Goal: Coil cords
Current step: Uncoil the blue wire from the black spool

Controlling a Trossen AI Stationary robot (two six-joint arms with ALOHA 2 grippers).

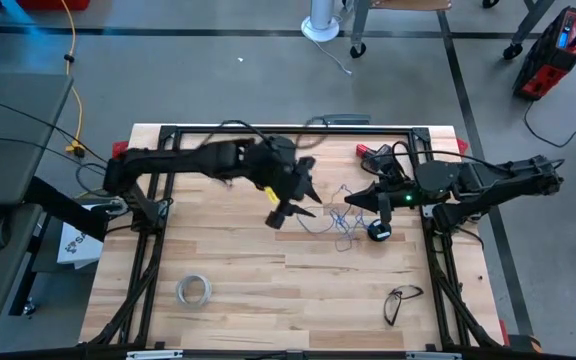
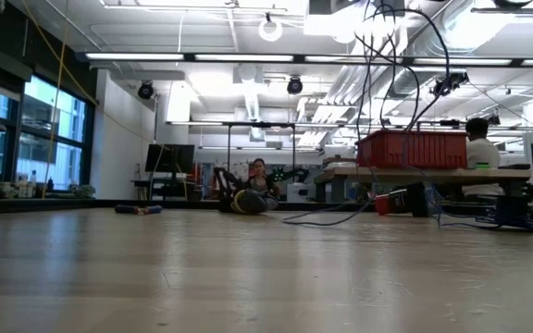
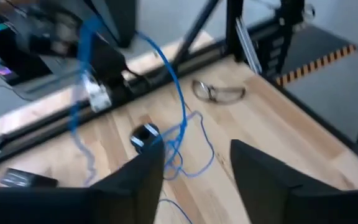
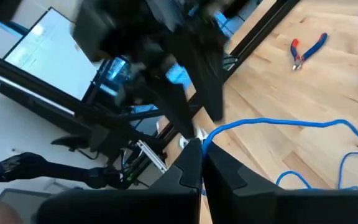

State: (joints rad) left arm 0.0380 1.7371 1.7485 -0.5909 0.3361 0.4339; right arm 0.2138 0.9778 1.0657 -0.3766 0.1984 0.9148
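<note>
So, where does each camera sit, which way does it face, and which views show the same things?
High: above the table, facing straight down; both arms, left gripper, right gripper, wire.
Low: at table-top height, facing level across the table into the room; no arm clearly shows.
Left wrist: on the left arm, facing past its open fingers at the wire and spool.
Right wrist: on the right arm; its fingers, shut on the wire, with the left arm beyond.
Shared: high and both wrist views show the wire.
</note>
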